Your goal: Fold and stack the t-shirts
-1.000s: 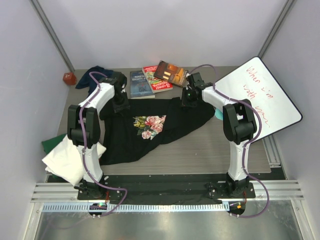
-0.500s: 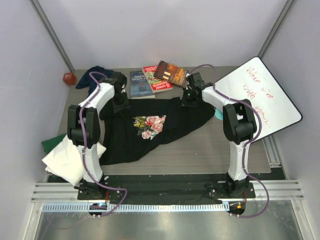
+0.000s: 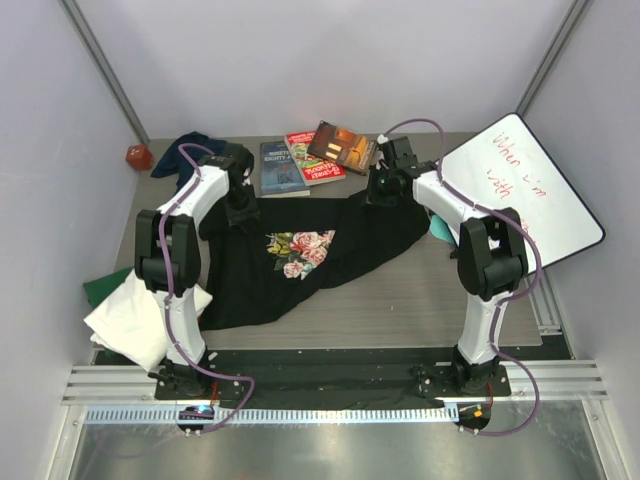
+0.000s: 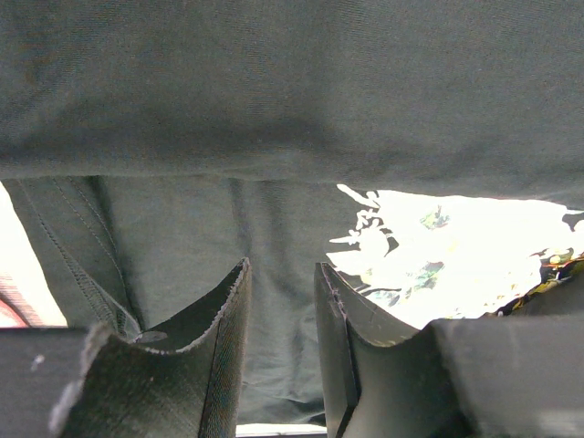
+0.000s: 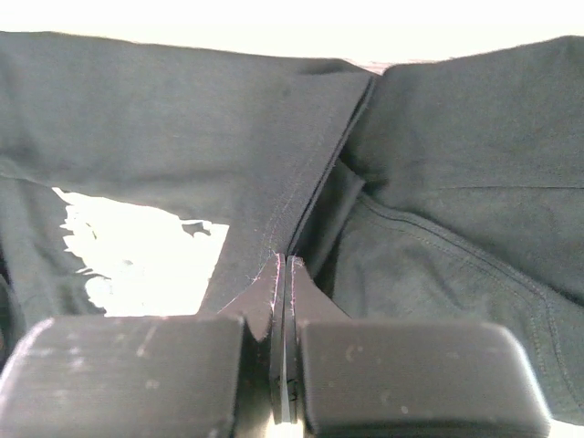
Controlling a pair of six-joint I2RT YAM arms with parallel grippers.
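Black t-shirt with a pink-and-white rose print lies spread across the middle of the desk, its cloth rumpled and its lower edge slanting down toward 7 o'clock. At the shirt's 11 o'clock corner the left arm's fingers hover just above the cloth. The left wrist view shows them a little apart with dark fabric below the gap, and they do not grip it. At the shirt's 1 o'clock corner the right arm's fingers are pressed together on a stitched hem of the shirt, pinching that edge. A navy t-shirt lies crumpled at the desk's 10 o'clock corner, apart from the black one. A folded white t-shirt and a green t-shirt lie at 8 o'clock, the white one overhanging the near edge. Three books overlap at 12 o'clock, just beyond the black shirt. A whiteboard with red writing leans at 2 o'clock.
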